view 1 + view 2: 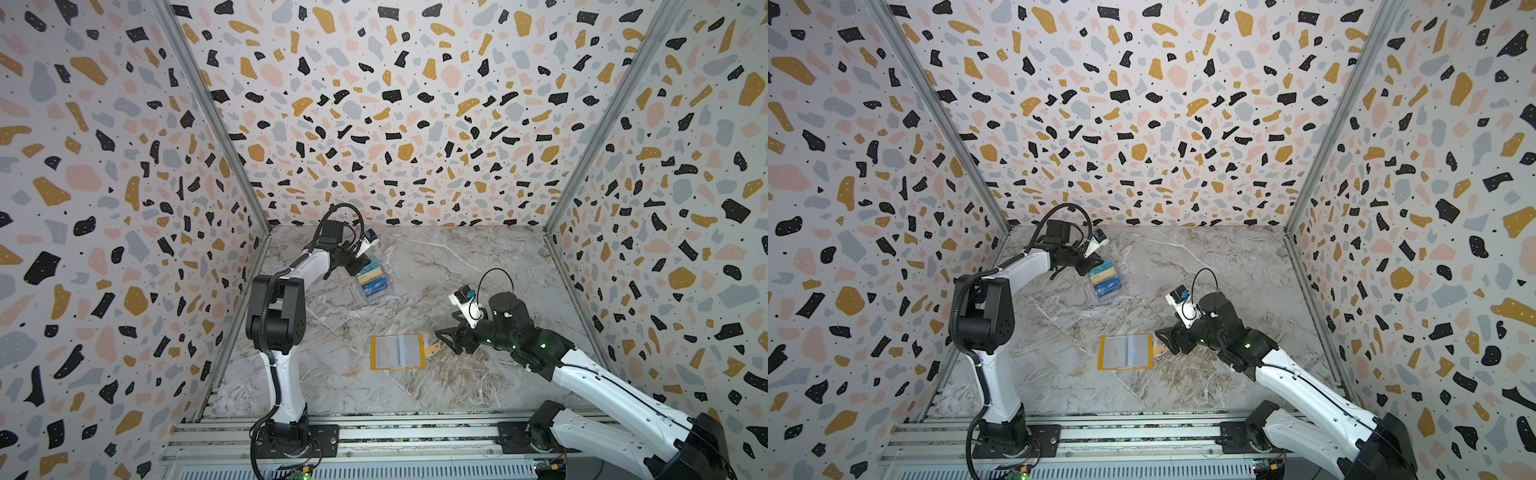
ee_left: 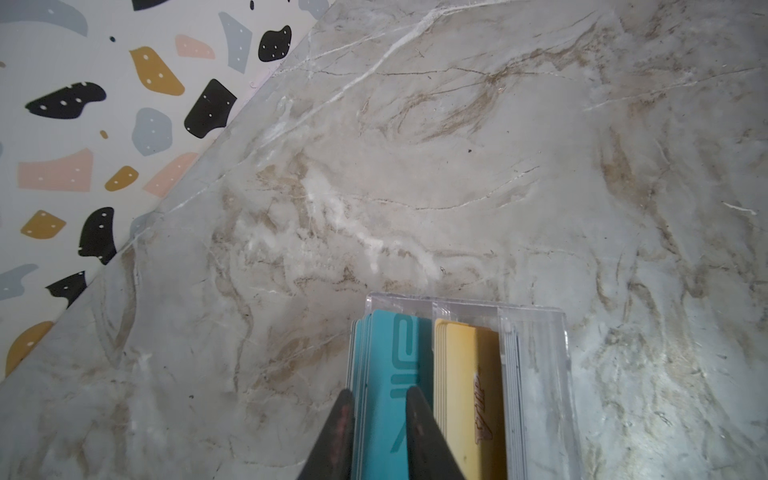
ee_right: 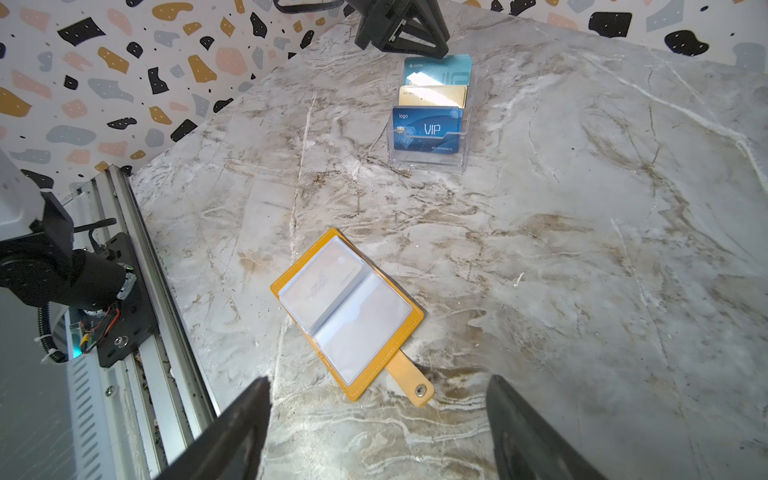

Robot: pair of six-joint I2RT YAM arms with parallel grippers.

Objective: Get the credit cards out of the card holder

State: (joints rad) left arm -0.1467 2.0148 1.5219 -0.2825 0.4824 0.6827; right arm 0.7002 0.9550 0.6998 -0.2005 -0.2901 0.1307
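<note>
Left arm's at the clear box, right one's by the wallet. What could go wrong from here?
1. The left gripper is just above the teal cards in the clear box; moving in could knock one out or tip it.
2. The open right gripper could nudge the loose card holder sideways.

Mustard holder [image 3: 286, 283], pale grey sleeves [image 3: 365, 324]; teal card [image 3: 440, 70], gold card [image 3: 432, 95], blue card [image 3: 428, 129] in a clear box [image 3: 424, 165]; grey marble table [image 3: 582, 249], brown-veined; walls [image 1: 374, 104] blotched black, ochre, pink.

Bright, even light; wide-angle edge distortion.
</note>
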